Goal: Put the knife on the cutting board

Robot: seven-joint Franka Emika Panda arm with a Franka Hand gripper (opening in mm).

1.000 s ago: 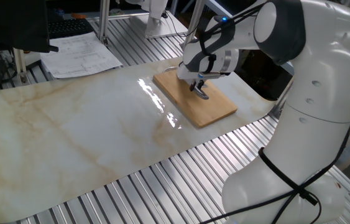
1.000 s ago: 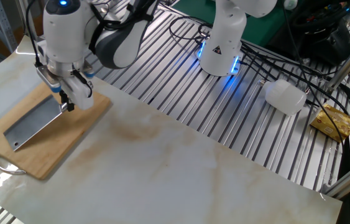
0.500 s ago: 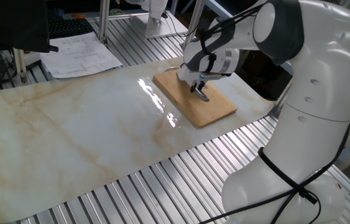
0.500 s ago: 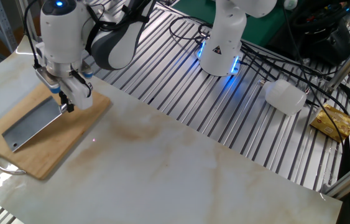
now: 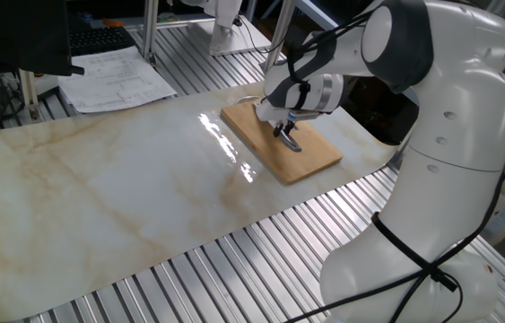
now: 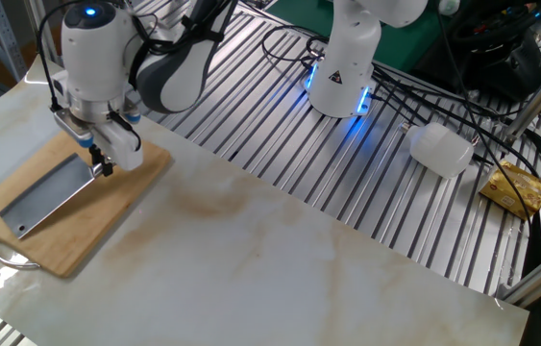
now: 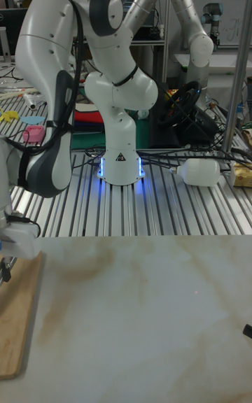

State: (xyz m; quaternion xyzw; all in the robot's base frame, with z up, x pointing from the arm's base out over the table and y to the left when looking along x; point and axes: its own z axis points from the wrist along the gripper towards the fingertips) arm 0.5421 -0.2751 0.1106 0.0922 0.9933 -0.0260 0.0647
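The cutting board (image 6: 92, 226) is a light-brown wooden rectangle at the left end of the marble top, also seen in one fixed view as the cutting board (image 5: 310, 159) and in the tall view as the cutting board (image 7: 17, 319). The knife (image 6: 41, 199) lies along it with its broad silver blade flat over the wood. My gripper (image 6: 98, 166) stands upright over the knife's handle end, fingers closed on the handle. From the other side the gripper (image 5: 285, 133) hides most of the blade; only the steel handle (image 5: 293, 143) shows. The tall view catches just the gripper's edge (image 7: 5, 263).
A thin metal handle (image 6: 6, 258) pokes out at the board's near end. A white bottle (image 6: 440, 149) and a yellow packet (image 6: 515, 187) lie on the slatted surface at the right. Papers (image 5: 117, 79) sit behind the marble top. The arm's base (image 6: 342, 72) glows blue.
The gripper and the knife have come down together a little. The grip on the handle stays the same.
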